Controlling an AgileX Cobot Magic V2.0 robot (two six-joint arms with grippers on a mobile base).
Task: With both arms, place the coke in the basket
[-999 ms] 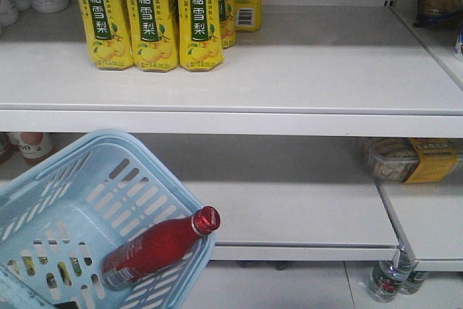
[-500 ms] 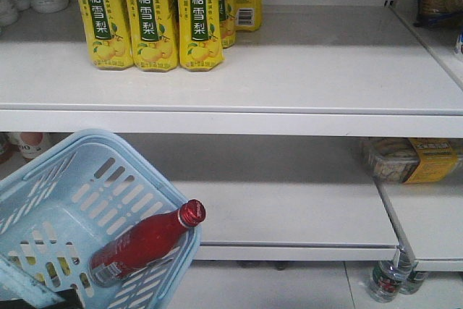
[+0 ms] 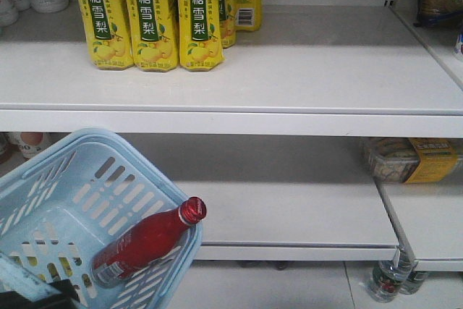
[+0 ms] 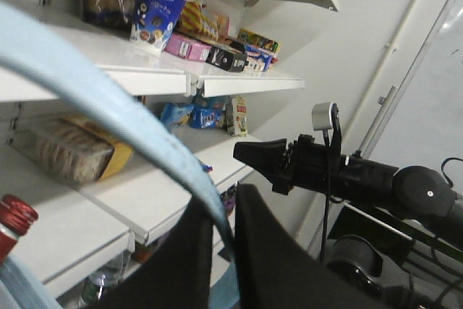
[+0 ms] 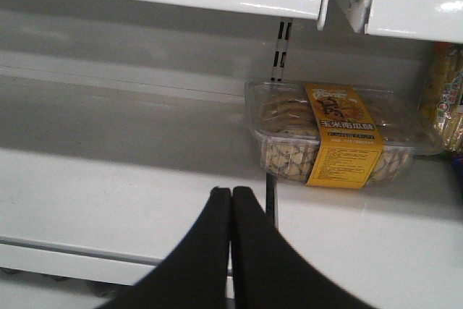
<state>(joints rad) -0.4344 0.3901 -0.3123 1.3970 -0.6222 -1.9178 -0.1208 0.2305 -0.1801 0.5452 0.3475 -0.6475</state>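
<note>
Coke [image 3: 148, 244]: red, lying slanted inside basket [image 3: 108, 153], cap at its rim. Left end effector [image 4: 221, 251]: pinching basket handle [image 4: 116, 117]. Right end effector [image 5: 231, 204]: pressed together, empty. Advice: carry basket level so the coke stays inside.

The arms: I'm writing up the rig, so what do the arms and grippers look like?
Both are black. The left gripper and right gripper each have two smooth, matte, tapering fingers. The left wrist view shows the right arm from the side: chunky black housings, a rounded joint with a small pale dot, a silver-grey module on top and thin black cables.
</note>
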